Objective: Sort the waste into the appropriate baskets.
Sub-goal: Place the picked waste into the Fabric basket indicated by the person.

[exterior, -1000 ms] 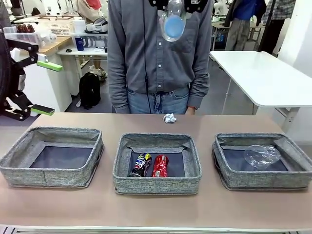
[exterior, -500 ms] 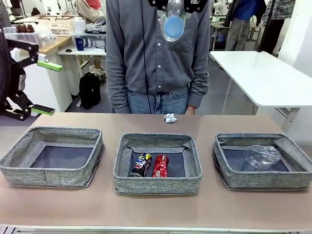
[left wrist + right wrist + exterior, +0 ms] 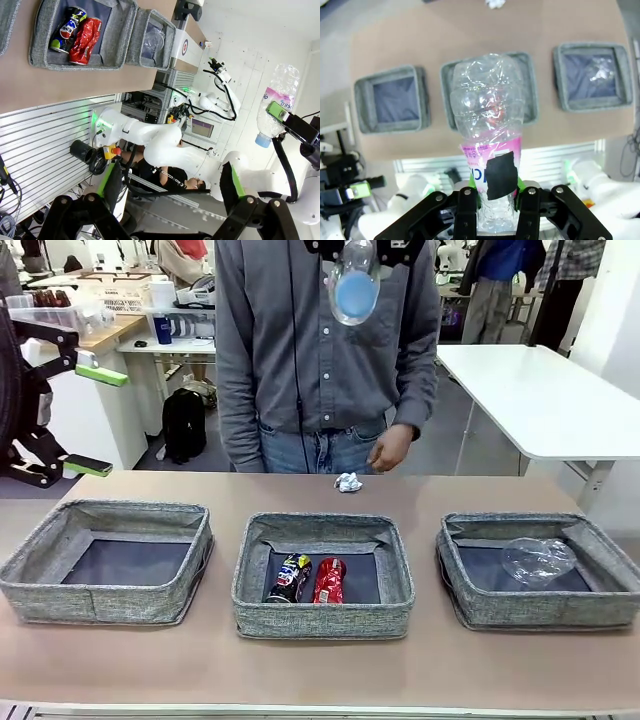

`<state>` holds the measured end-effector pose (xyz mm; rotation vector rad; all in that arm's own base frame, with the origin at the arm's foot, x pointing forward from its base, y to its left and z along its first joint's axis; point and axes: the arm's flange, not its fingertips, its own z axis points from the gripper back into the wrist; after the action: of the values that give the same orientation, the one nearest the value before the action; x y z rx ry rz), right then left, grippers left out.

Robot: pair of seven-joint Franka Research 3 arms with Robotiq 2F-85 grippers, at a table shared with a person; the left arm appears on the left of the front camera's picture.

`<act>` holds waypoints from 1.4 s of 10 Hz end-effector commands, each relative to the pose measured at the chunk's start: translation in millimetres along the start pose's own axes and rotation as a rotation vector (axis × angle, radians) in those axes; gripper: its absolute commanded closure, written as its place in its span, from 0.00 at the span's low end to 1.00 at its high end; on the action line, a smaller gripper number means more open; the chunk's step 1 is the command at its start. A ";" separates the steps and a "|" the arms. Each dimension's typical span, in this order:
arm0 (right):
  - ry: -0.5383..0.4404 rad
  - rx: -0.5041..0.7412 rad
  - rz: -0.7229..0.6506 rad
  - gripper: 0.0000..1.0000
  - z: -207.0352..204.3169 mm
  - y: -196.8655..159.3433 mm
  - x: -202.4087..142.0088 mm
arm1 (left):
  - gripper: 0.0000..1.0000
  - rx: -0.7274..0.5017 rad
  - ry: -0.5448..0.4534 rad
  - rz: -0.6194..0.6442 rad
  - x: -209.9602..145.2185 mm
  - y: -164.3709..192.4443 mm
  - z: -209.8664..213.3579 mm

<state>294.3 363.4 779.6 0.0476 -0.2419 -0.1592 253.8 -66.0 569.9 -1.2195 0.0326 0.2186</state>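
Three grey woven-fabric baskets stand in a row on the brown table [image 3: 320,665], well apart from one another. The left basket [image 3: 105,562] shows only its dark flat bottom. The middle basket [image 3: 323,575] holds two cans lying side by side, touching: a dark multicoloured can [image 3: 289,578] on the left and a red can [image 3: 329,580], dented and crumpled, on the right. The right basket [image 3: 537,570] contains a clear plastic bottle [image 3: 538,559], crushed flat and glossy. A small white-silver paper ball [image 3: 347,482] lies on the table at its far edge, beyond the middle basket, just below the person's hand [image 3: 391,449]. The right gripper [image 3: 495,200] is clamped on a second clear bottle [image 3: 487,125] high above the table; this bottle is crinkled, with a pink label bearing a black patch at the gripped end, and in the front view its blue cap end faces the camera. The left gripper [image 3: 167,192] hangs off the table's left side with its fingers spread wide, holding nothing.
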 end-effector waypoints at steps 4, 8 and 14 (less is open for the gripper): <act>-0.015 -0.007 -0.005 0.78 0.6 -2.1 -1.6 | 0.00 -0.023 0.005 -0.020 -1.6 1.6 -2.8; -0.015 -0.007 -0.005 0.78 0.6 -2.1 -1.6 | 0.00 -0.023 0.005 -0.020 -1.6 1.6 -2.8; 0.058 -0.034 0.092 0.78 -17.2 -18.6 11.4 | 0.00 -0.023 0.005 -0.020 -1.6 1.6 -2.8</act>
<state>298.8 360.0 775.3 0.0323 -0.2250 -0.1367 253.8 -66.0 569.9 -1.2196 0.0325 0.2185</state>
